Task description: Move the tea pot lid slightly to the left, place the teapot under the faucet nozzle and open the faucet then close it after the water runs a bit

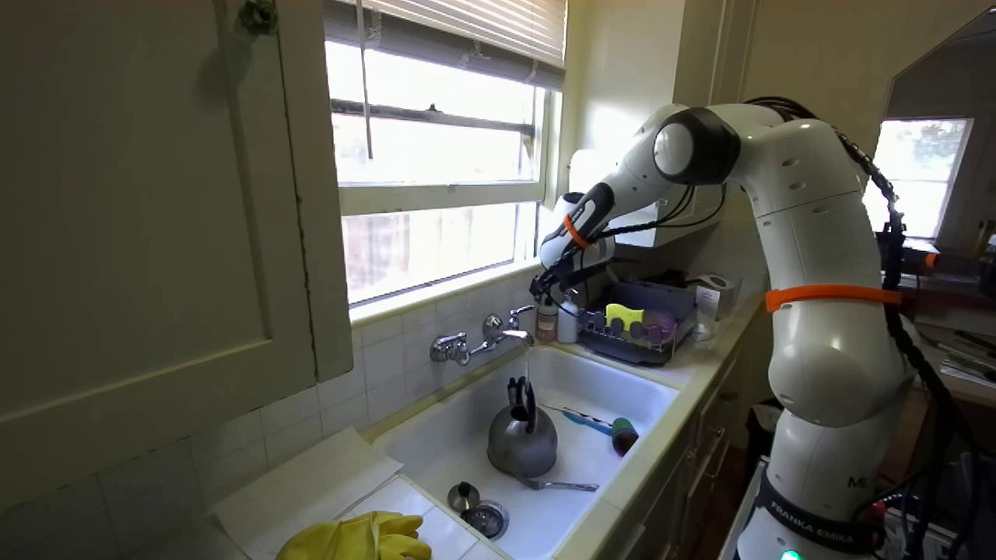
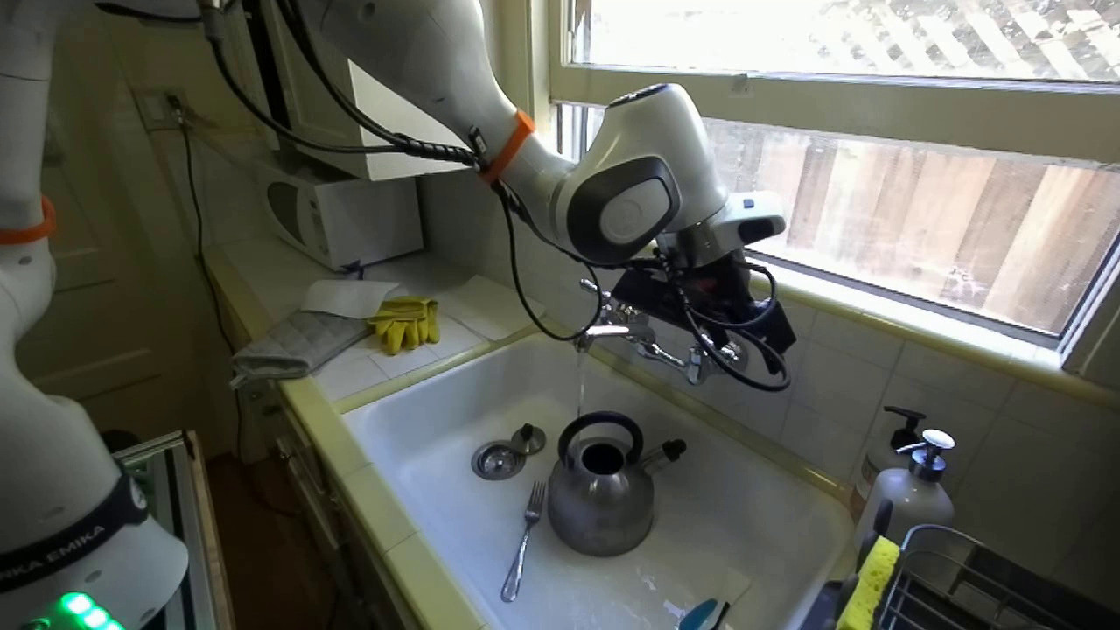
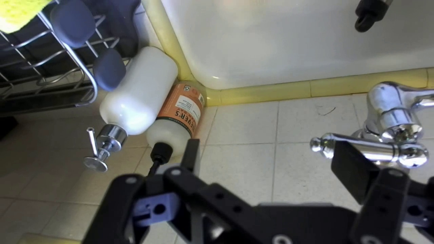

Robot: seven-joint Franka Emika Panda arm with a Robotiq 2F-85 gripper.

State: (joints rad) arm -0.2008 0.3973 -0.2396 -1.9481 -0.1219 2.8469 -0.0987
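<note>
1. Teapot [image 2: 602, 512] upright in the white sink [image 2: 752, 499], below the faucet nozzle [image 2: 610, 332] in both exterior views; dark handle [image 2: 602, 417] arched over an uncovered mouth, short spout [image 2: 668, 452] tipped in black.
2. Water [image 2: 581, 381] running from the nozzle in a thin stream down toward the teapot; cannot tell the exact landing spot.
3. Tea pot lid [image 1: 464, 495] off the teapot, down on the sink floor at the edge of the drain [image 1: 487, 519].
4. Faucet [image 1: 495, 336] mounted on the tiled wall [image 1: 385, 365], chrome, one handle to each side of the nozzle.
5. Jaws unclenched and wide apart, close to the faucet handle [image 3: 376, 150] nearest the dish rack [image 1: 657, 298]; knobbed end of that handle in the gap in the wrist view, one pad [image 3: 354, 173] overlapping it. Cannot tell touching from mere overlap.
6. Fork [image 2: 522, 547] beside the teapot on the sink floor.
7. Yellow gloves [image 2: 405, 322] on the tiled tabletop [image 2: 353, 378], near a white sheet [image 1: 307, 494].
8. White pump bottle [image 3: 142, 88] and orange-labelled bottle [image 3: 181, 113] side by side at the sink corner, next to the dish rack; yellow sponge [image 1: 625, 316] in the rack.
</note>
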